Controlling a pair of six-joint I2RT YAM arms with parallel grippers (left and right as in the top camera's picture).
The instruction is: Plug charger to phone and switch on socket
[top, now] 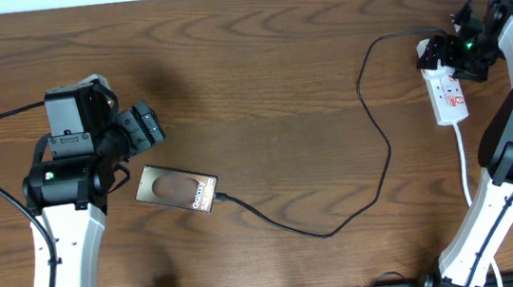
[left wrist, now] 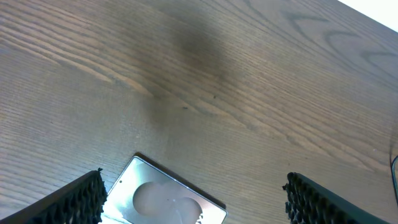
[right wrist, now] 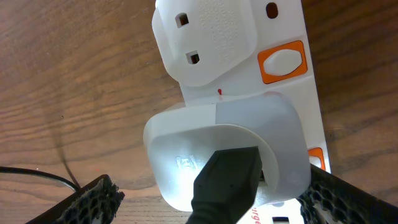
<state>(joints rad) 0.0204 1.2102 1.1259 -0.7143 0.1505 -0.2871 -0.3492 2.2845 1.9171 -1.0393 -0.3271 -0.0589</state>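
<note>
Left gripper [left wrist: 194,180] is hovering open, phone [top: 177,190] lying at its five o'clock, charger [top: 387,144] trailing from the phone's end toward the socket [top: 448,96] at two o'clock, where the right gripper [right wrist: 211,186] is sitting open astride the white adapter [right wrist: 230,134].

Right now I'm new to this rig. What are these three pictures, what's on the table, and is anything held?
Two robot arms stand at a wooden table, each ending in a two-finger gripper. The wide picture comes from a fixed camera above. The other two come from a camera on each wrist, so the dark ribbed pieces at their bottom corners are that arm's own fingers. On the table lie the phone and the thin black charger, which runs from the phone's edge to the white socket. The left gripper hovers open near the phone. The right gripper is open, a finger on either side of a white adapter plugged into the socket, near an orange switch. Nothing looks gripped.
</note>
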